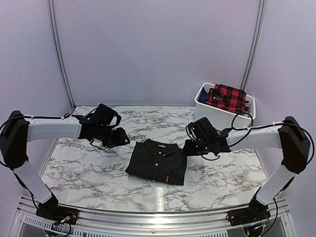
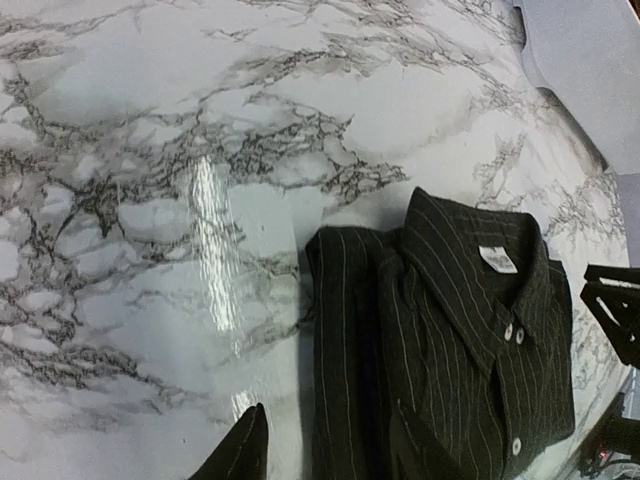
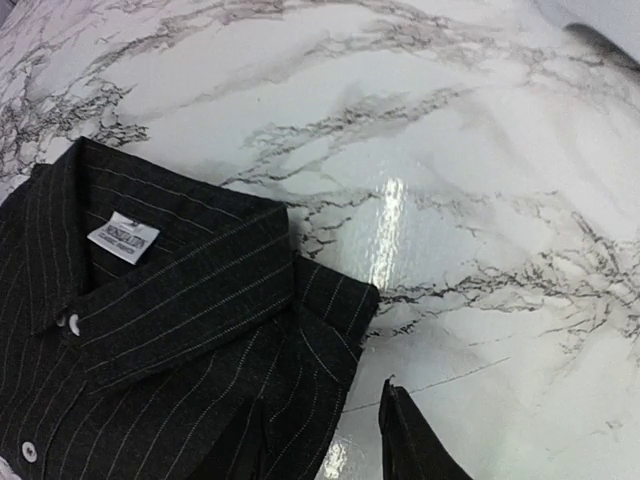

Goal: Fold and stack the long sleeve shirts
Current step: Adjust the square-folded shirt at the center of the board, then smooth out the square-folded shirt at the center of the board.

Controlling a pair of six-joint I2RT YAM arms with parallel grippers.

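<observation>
The black pinstriped shirt lies folded in a neat rectangle at the table's middle, collar toward the back. My left gripper hovers by its left shoulder. In the left wrist view the gripper is open, one finger over the bare table and the other over the shirt. My right gripper is by the right shoulder. In the right wrist view it is open and straddles the edge of the shirt, one finger over the marble. The red-and-black plaid shirt lies in the bin.
A white plastic bin stands at the back right of the marble table, just behind my right arm. Grey walls close in the back and sides.
</observation>
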